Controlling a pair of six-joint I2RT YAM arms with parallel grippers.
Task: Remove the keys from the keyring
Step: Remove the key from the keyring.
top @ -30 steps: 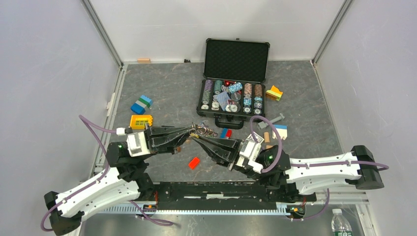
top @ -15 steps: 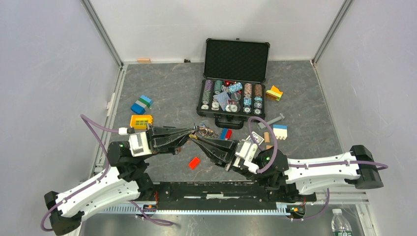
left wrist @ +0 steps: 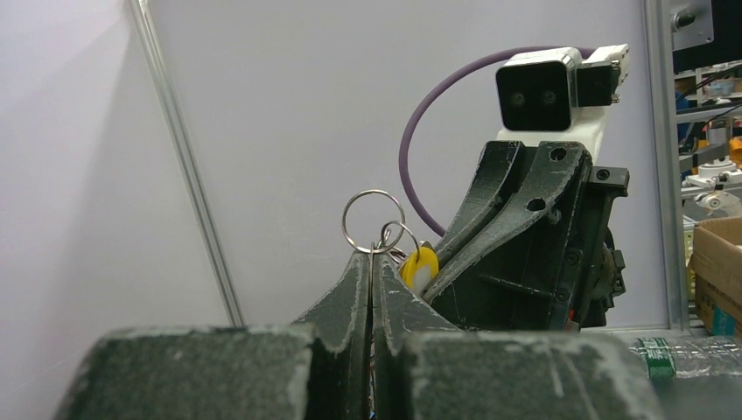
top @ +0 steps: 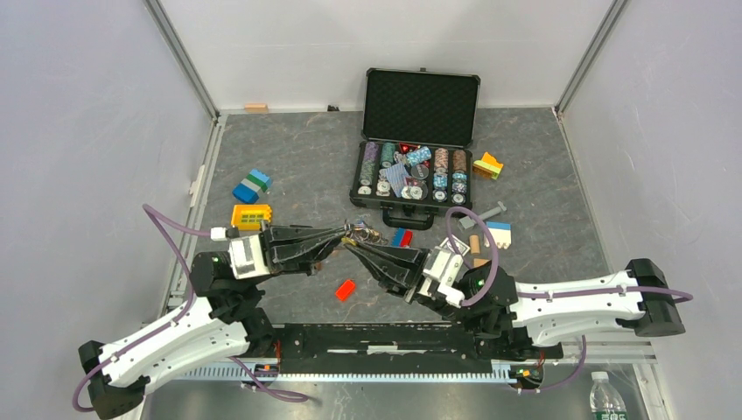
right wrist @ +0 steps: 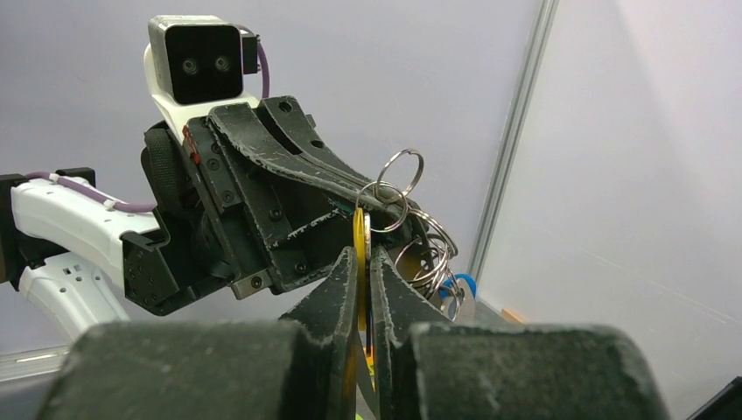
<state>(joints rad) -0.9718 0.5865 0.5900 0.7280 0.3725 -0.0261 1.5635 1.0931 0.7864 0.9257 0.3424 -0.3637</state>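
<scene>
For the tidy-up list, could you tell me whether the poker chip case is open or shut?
Open: the case has its lid raised, foam lining showing, chips exposed.

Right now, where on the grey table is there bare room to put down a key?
Two bare patches: the far left, between the open black poker-chip case and the blue-green toy blocks; and the right side, beyond the white-and-blue block. Crowded: just in front of the case.
</scene>
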